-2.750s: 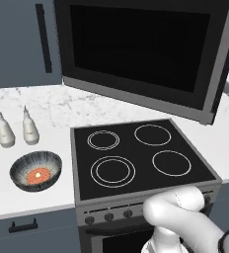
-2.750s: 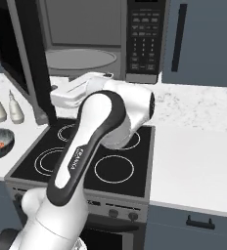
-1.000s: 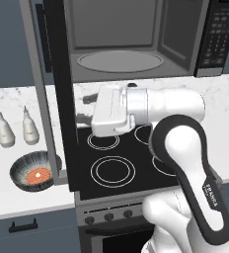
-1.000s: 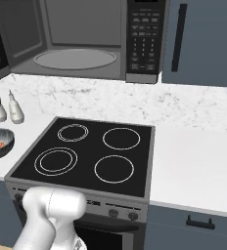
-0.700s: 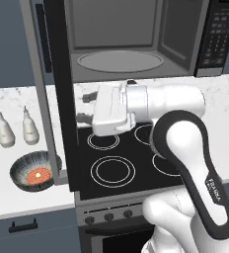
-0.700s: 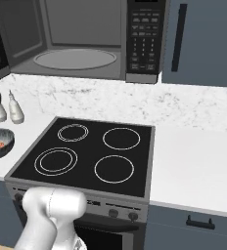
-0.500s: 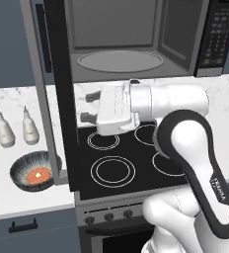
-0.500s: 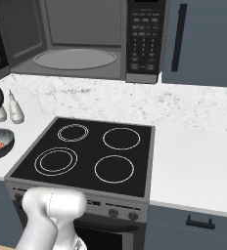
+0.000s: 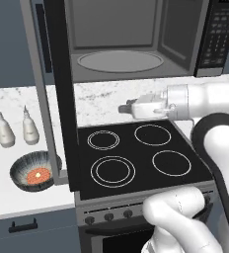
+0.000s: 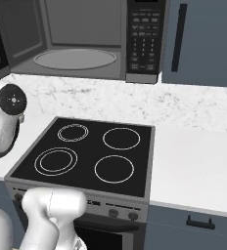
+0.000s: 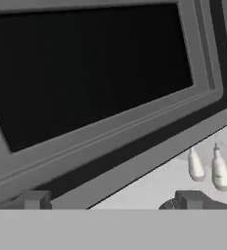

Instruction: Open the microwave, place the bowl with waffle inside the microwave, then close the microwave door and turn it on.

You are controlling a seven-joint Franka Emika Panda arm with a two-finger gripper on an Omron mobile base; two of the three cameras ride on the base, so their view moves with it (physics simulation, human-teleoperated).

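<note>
The microwave (image 9: 136, 44) hangs above the stove with its cavity exposed, because the door (image 9: 57, 94) is swung fully out to the left and stands edge-on to the left base camera. The tool (image 9: 122, 108) sits up in the air, well short of the back of the stove, pointing left at that door, its fingers spread wide and holding nothing; in the hand view the two tips (image 11: 34, 199) frame the door's dark window (image 11: 86, 68) close up. That pose fits a tool backing off a door it no longer needs to push. Beyond the door, on the table (image 9: 18, 197) to the left of the stove (image 9: 136, 158), the bowl (image 9: 35, 171) rests with the waffle (image 9: 37, 176) inside, near two small bottles (image 9: 5, 129). The turntable (image 9: 119, 61) is bare, so fetching the bowl looks like the step ahead.
</note>
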